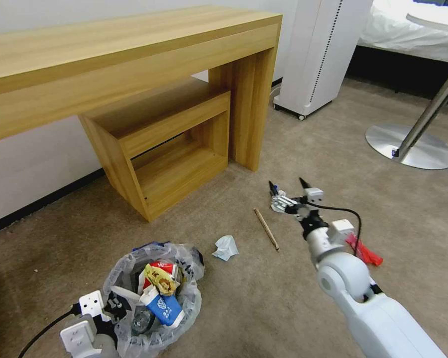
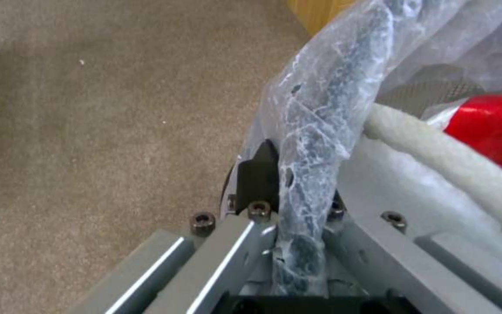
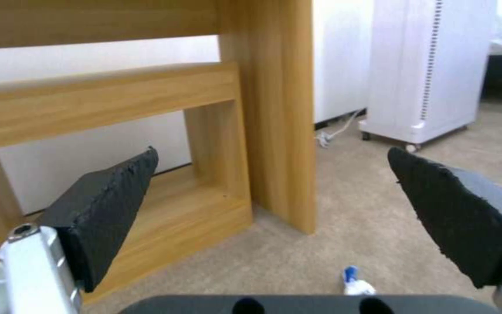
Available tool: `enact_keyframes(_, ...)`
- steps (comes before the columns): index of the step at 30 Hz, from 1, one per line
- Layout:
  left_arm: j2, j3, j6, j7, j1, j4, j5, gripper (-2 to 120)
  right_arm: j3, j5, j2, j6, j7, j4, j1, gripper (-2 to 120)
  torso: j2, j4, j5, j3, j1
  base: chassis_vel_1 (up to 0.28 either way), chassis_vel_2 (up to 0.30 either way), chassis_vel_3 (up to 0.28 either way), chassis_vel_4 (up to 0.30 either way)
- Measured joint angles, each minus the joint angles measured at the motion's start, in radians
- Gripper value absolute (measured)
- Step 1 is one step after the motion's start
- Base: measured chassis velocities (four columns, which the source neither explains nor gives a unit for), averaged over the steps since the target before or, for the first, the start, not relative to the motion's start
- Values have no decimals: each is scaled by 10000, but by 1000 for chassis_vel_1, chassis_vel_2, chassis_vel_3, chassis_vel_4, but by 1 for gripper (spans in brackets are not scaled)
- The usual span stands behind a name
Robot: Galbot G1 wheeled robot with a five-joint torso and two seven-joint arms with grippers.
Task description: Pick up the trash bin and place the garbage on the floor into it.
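Though empty, right pincer (image 1: pixel 287 188) wide.

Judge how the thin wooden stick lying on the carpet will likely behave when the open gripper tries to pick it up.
The wooden stick looks stiff, thin and probably light. It lies flat on the carpet, so the right gripper, open above its far end, may struggle to get under it. Being slender and seemingly round, it may roll or pivot if pinched off-centre.

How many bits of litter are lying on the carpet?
4: tissue wad by the trash bin, wooden stick beside it, small blue-white item under the right pincer, red wrapper behind that arm. More may be hidden.
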Motion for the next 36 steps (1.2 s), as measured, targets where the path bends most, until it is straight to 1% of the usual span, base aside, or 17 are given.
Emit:
enact_keyframes(2, 15, -39, 80, -54, 6, -53, -111, 0, 535, -172, 398, -81, -91, 250, -482, 100, 0, 0, -2, 0, 0, 0, 0, 0, 0)
enact_keyframes(3, 15, -39, 80, -54, 6, -53, -111, 0, 535, -172, 398, -81, -91, 250, -482, 100, 0, 0, -2, 0, 0, 0, 0, 0, 0)
enact_keyframes(6, -38, -72, 91, -137, 5, -109, -227, 0, 926, -298, 903, 6, -335, 353, -904, 100, -1, -1, 0, 0, 0, 0, 0, 0, 0)
enact_keyframes(7, -38, -72, 91, -137, 5, -109, -227, 0, 926, -298, 903, 6, -335, 353, -904, 100, -1, -1, 0, 0, 0, 0, 0, 0, 0)
enact_keyframes(10, -141, -132, 137, -277, -44, -173, -365, 0, 1030, -259, 1321, 39, -594, 402, -1118, 100, 0, 0, 0, 0, 0, 0, 0, 0, 0)
enact_keyframes(15, -54, -214, 183, -304, -13, -215, -569, 0, 907, -253, 1421, 40, -697, 237, -1020, 100, 0, 0, -3, 0, 0, 0, 0, 0, 0)
enact_keyframes(18, 115, -325, 213, -386, -6, -264, -722, 0, 721, -280, 1419, 29, -706, -106, -775, 100, 0, 1, -1, 0, 0, 0, 0, 0, 0)
enact_keyframes(20, 278, -354, 227, -428, 6, -268, -866, 0, 539, -234, 1429, -66, -695, -540, -367, 100, 0, 0, -2, 0, 0, 0, 0, 0, 0)
enact_keyframes(21, 278, -354, 227, -428, 6, -268, -866, 0, 539, -234, 1429, -66, -695, -540, -367, 100, 0, 0, -2, 0, 0, 0, 0, 0, 0)
enact_keyframes(24, 464, -343, 273, -453, -67, -235, -1124, 0, 98, 160, 1369, -317, -649, -1269, 427, 100, 0, 0, -1, 0, 0, 0, 0, 0, 0)
enact_keyframes(25, 464, -343, 273, -453, -67, -235, -1124, 0, 98, 160, 1369, -317, -649, -1269, 427, 100, 0, 0, -1, 0, 0, 0, 0, 0, 0)
enact_keyframes(27, 596, -283, 293, -497, -118, -149, -1207, 0, -485, 626, 1254, -537, -447, -2105, 1197, 100, 0, 0, -3, 0, 0, 0, 0, 0, 0)
enact_keyframes(28, 596, -283, 293, -497, -118, -149, -1207, 0, -485, 626, 1254, -537, -447, -2105, 1197, 100, 0, 0, -3, 0, 0, 0, 0, 0, 0)
enact_keyframes(32, 652, -187, 312, -600, -80, -57, -1152, 0, -1540, 1171, 1342, -885, -137, -3935, 2348, 100, 0, 0, -1, 2, 0, 0, 0, 0, 0)
enact_keyframes(33, 652, -187, 312, -600, -80, -57, -1152, 0, -1540, 1171, 1342, -885, -137, -3935, 2348, 100, 0, 0, -1, 2, 0, 0, 0, 0, 0)
enact_keyframes(35, 606, -135, 316, -595, -28, 3, -1026, 0, -2315, 1743, 1623, -1627, 493, -4918, 3113, 100, 0, 0, 1, 2, 1, 0, 0, 0, 0)
enact_keyframes(36, 606, -135, 316, -595, -28, 3, -1026, 0, -2315, 1743, 1623, -1627, 493, -4918, 3113, 100, 0, 0, 1, 2, 1, 0, 0, 0, 0)
